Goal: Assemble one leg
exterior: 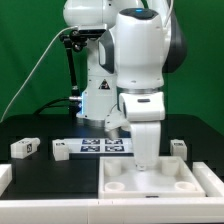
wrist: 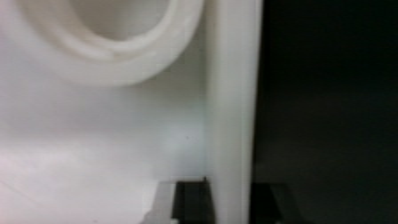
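Note:
My gripper point(exterior: 147, 163) reaches straight down onto the far wall of the large white tray-shaped piece point(exterior: 200, 180) at the front of the exterior view. In the wrist view my gripper point(wrist: 233, 205) straddles that thin wall point(wrist: 233, 100), one dark finger point(wrist: 189, 204) inside and one outside, both against it. A round socket point(wrist: 107, 30) shows in the tray's floor. One leg point(exterior: 25, 147) lies at the exterior view's left, another point(exterior: 62, 150) beside it, and a third point(exterior: 178, 147) at the right behind the tray. None is held.
The marker board point(exterior: 100, 147) lies flat behind the tray, in front of the arm's base. Another white piece point(exterior: 4, 178) shows at the exterior view's lower left edge. The table top is black point(wrist: 338, 100).

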